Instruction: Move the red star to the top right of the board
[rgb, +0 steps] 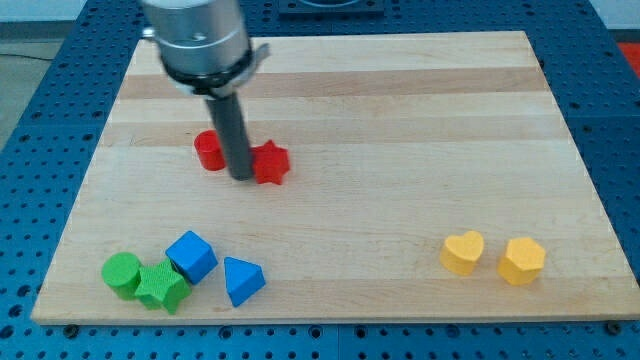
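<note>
Board (400, 100) of pale wood lies on a blue perforated table (30, 130), and the red star (270, 163) serves as the landmark for everything on it. The star sits in the board's left half, a little above mid-height. My tip (242, 177) stands just beside the star on the view's left, touching it or nearly so; the rod hides the exact contact. The arm ends in this bare rod, so there is no claw to be apart or together, and nothing is clamped.

On the far side of the rod from the star, to the view's left, is a red cylinder (209, 150), partly hidden by the rod and close to it.

Well below the star and to its left, near the board's bottom edge, four blocks cluster: a green cylinder (121, 272), a green star-like block (162, 288) touching it, a blue cube (191, 256) against that green block, and a blue triangular block (242, 280) just to the cube's right.

Well apart from the star, toward the view's lower right, a yellow heart (463, 252) and a yellow hexagonal block (521, 260) sit side by side.

From the star toward the view's top right, only bare wood shows; no block stands between.
</note>
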